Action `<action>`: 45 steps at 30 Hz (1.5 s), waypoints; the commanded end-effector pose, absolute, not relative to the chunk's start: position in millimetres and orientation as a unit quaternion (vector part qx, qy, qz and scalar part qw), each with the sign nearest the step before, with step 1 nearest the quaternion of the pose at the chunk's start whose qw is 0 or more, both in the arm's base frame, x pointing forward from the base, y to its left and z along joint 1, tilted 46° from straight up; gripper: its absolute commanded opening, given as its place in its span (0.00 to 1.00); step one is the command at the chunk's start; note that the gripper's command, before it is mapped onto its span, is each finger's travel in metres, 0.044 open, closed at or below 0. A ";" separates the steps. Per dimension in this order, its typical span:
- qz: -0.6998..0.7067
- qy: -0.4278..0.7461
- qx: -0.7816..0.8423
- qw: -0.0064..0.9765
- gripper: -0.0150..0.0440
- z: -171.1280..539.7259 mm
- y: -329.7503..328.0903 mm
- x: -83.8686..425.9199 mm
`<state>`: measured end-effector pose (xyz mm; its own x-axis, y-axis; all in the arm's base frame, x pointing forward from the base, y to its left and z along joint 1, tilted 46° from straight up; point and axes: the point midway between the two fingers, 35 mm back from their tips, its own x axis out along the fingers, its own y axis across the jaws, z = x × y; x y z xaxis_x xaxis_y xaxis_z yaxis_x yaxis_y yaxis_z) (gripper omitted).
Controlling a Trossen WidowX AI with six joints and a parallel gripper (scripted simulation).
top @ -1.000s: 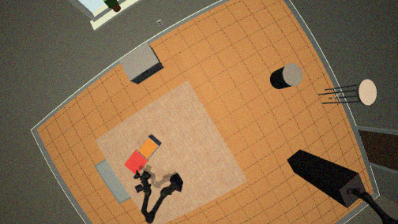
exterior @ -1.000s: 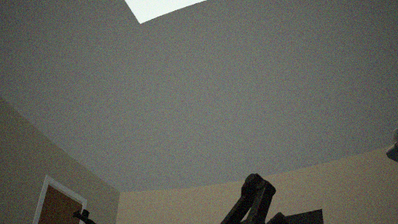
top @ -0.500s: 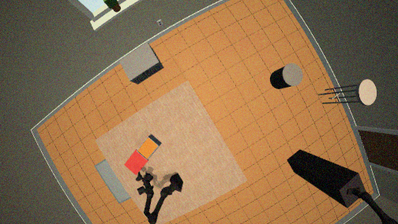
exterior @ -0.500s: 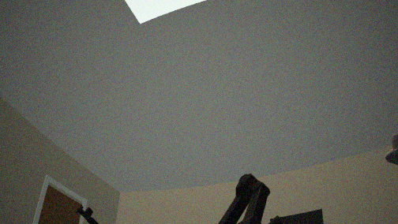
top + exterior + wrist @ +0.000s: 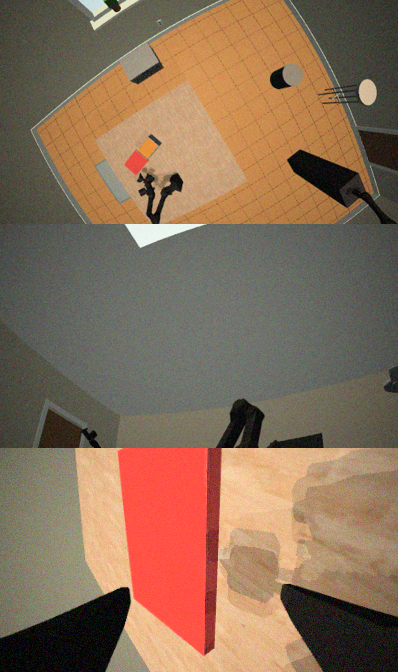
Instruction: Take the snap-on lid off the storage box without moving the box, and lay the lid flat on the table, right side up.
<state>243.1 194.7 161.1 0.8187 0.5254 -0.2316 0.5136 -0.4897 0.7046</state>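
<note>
The red lid lies flat on the pale wooden table, with a plain face up and a thin side edge showing in the wrist view. Whether that face is its outer side I cannot tell. The storage box stands right beside it in the top view, orange from above with a dark strip at its far end. Any gap between them is too small to judge. My gripper is open and empty above the lid's near end, its fingertips wide apart on either side of the lid's long edge.
The lid lies near the table's left edge. A grey-blue panel shows beyond that edge. Shadows of the arm fall on the table to the right of the lid in the wrist view. A grey block and a round grey-topped cylinder stand away from the table.
</note>
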 end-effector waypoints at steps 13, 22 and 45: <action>0.011 0.301 0.864 0.404 1.00 181.3 172.7 228.5; 0.011 0.301 0.864 0.404 1.00 191.3 160.0 220.2; 0.011 0.301 0.864 0.405 1.00 201.9 143.9 210.5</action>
